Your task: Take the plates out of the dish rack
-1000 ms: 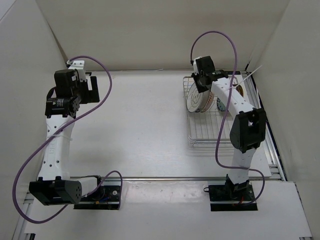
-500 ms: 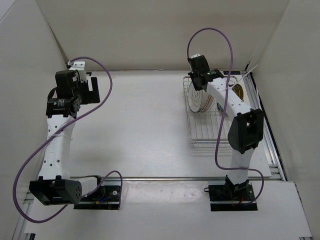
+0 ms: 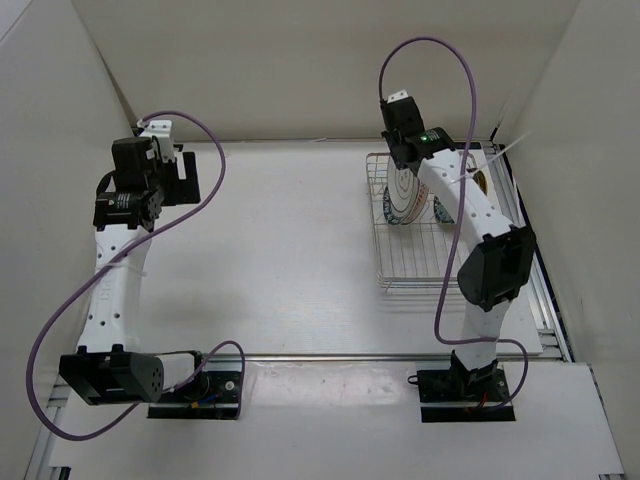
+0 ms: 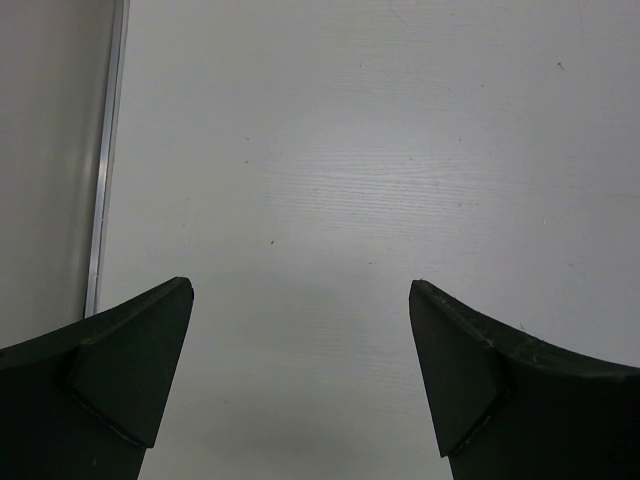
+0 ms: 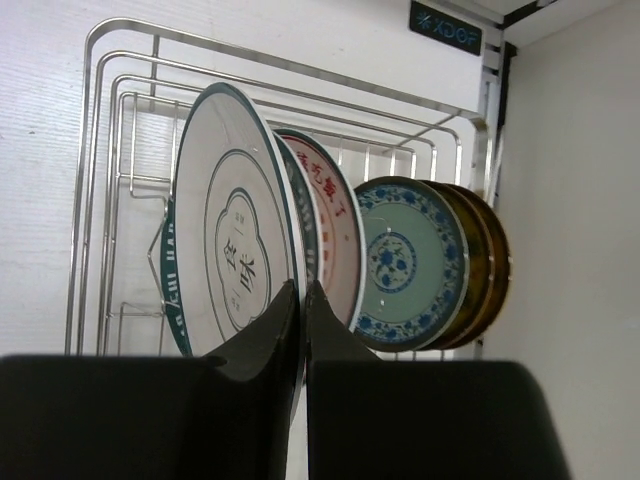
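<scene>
Overhead, a white table (image 3: pixel 290 250) carries a chrome wire dish rack (image 3: pixel 410 265) at about 2 o'clock, with small plates standing on edge inside it. The right gripper (image 5: pixel 301 292) reaches into the rack, its jaws pinched tight on the rim of the white plate with green rings (image 5: pixel 235 255). Toward 3 o'clock from that plate stand a red-lettered plate (image 5: pixel 335 235), a blue-patterned plate (image 5: pixel 410 262) and golden-brown plates (image 5: pixel 488 262). At 10 o'clock the left gripper (image 4: pixel 300 290) hangs spread wide above the table, holding nothing.
</scene>
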